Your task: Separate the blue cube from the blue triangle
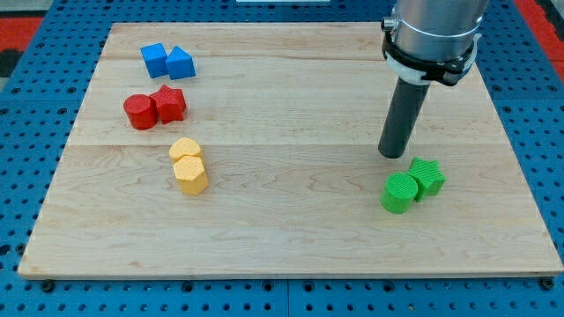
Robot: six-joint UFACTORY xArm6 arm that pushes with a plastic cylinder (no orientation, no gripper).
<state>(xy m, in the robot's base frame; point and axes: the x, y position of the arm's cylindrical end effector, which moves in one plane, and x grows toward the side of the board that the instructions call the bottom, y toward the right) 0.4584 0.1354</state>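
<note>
My tip (390,155) rests on the board just above the green cylinder (399,193) and green star (427,176), touching neither; a bare rod, holding nothing. Far toward the view's upper left of that green pair, blue cube (154,60) and blue triangle (180,62) sit touching. Separation not yet begun; the whole push remains.

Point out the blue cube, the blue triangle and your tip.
blue cube (154,60), camera view, top face.
blue triangle (180,62), camera view, top face.
my tip (390,154), camera view, rod's bottom end, just above the green blocks.
</note>
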